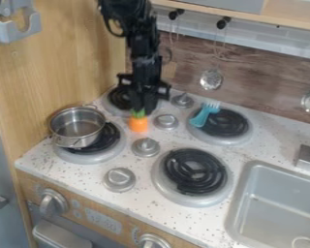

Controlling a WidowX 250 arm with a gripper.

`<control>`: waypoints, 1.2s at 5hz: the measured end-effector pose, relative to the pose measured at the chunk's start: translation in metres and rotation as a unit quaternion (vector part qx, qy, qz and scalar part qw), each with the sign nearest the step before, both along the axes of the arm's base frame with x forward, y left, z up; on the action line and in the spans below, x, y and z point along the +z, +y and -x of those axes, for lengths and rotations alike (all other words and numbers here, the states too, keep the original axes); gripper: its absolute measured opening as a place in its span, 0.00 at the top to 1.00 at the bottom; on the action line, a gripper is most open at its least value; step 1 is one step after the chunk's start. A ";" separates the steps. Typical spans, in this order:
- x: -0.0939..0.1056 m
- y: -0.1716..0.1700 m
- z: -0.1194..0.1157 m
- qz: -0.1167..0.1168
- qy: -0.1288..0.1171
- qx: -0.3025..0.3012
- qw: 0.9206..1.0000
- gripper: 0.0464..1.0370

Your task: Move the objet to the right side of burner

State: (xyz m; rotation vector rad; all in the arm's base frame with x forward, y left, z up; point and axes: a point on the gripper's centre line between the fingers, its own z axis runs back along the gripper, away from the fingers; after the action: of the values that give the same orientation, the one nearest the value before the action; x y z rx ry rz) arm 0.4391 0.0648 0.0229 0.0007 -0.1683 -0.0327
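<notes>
Camera view: we find the gripper [141, 110] at the left-hand part of the stove, pointing down, with the arm [145, 58] entering from the top edge. The jaws appear closed on the green top [138, 114] of the carrot [138, 125], which is upright, orange end down. We take the carrot as the object to be moved. It is beside the two left burners, just left of a silver knob [166, 121]. We cannot tell whether its lower end touches the counter [145, 196].

Step in hand: grasp and transfer. We judge the grasp complete and the placement outstanding. The instruction does not specify which burner, so we confirm the target before release. Candidates include the front left burner [93, 157], which bears a metal pot [76, 127], and the front right burner [194, 171].

Next move: we keep the jaws clenched and ensure the carrot has clearance above the knobs. We then carry it to the right side of the chosen burner, lower it until supported, and release.

Caution: a low path may strike a knob. For a rear right placement, we also avoid the blue fork [201, 118] lying partly on the rear right burner [230, 127].
</notes>
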 end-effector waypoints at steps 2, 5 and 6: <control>-0.003 0.009 -0.015 -0.024 -0.026 0.001 0.999 0.02; -0.034 0.022 -0.035 -0.031 -0.004 0.028 0.999 0.04; -0.045 0.024 -0.040 -0.033 0.014 0.037 0.999 0.04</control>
State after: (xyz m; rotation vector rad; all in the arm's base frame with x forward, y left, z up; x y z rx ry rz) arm 0.4790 0.0890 -0.0220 0.0727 -0.1386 0.0354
